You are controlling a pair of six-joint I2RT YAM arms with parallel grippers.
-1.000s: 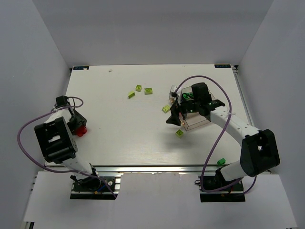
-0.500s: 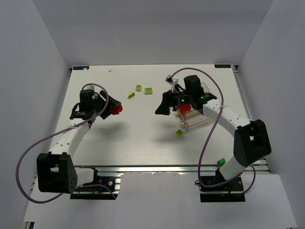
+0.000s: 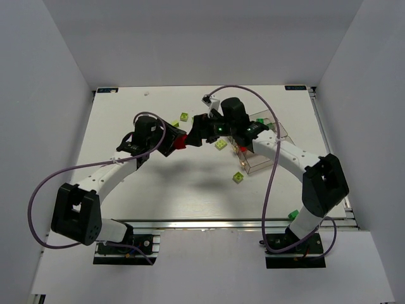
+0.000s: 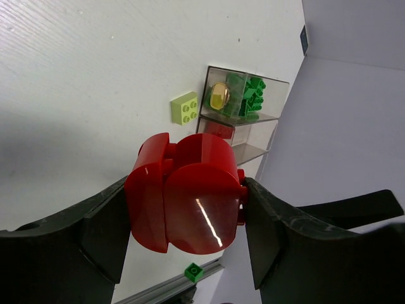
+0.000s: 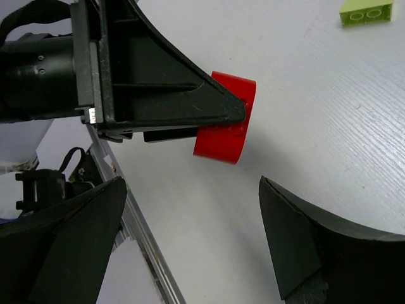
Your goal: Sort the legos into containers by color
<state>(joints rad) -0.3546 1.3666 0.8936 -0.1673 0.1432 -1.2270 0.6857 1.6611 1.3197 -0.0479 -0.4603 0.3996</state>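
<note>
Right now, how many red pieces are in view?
2. One red piece is clamped in the jaws of the left gripper; another red brick lies inside the containers. More may be hidden.

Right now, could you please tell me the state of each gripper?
Left gripper: closed on a red lego.
Right gripper: open, holding nothing.

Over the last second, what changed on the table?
The left gripper, shut on the red brick throughout, swung from the left edge of the table rightward to the middle. The right gripper, open, pulled away from the tray leftward to meet it; the brick now sits just ahead of its fingers. Tray and loose lime bricks stayed put.
</note>
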